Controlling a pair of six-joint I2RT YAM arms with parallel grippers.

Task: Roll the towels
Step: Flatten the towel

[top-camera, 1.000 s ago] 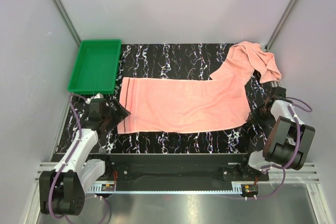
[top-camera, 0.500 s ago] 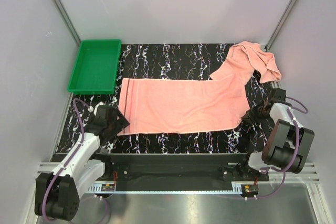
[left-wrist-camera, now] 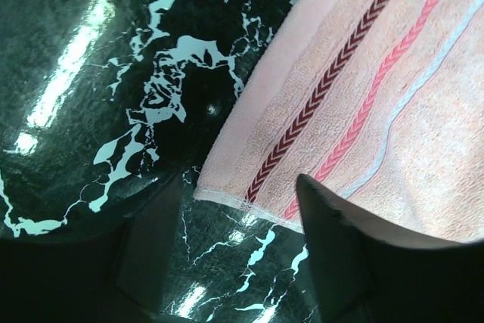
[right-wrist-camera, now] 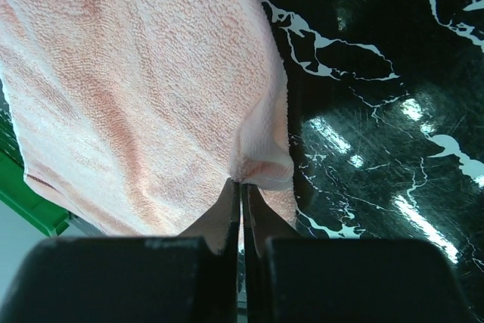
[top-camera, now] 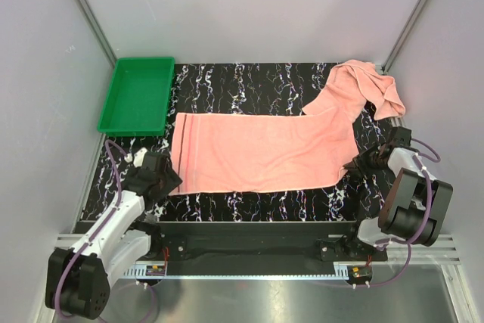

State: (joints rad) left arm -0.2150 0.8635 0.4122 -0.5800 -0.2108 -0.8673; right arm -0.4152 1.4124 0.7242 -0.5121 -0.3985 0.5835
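Two pink towels: a flat towel (top-camera: 265, 153) in the middle, a bunched towel (top-camera: 372, 87) far right. One green tray (top-camera: 137, 96), far left.

1. On my feed the flat towel (top-camera: 261, 153) is salmon pink, with a dark-red chevron stripe (left-wrist-camera: 325, 88), a pink chevron stripe and a pale blue line along one end.
2. The bunched towel (top-camera: 370, 85) is the same salmon pink.
3. The tray (top-camera: 137, 96) is bright green.
4. The table (top-camera: 249, 77) is black marble-look with white veins.

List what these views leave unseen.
- Top view: where the flat towel ends and the bunched towel begins; folds hide it.
- Top view: fingertips of the right end effector, too small and dark.
- Left wrist: second finger of the left end effector, lost in shadow.
- Right wrist: tray, mostly behind the flat towel.
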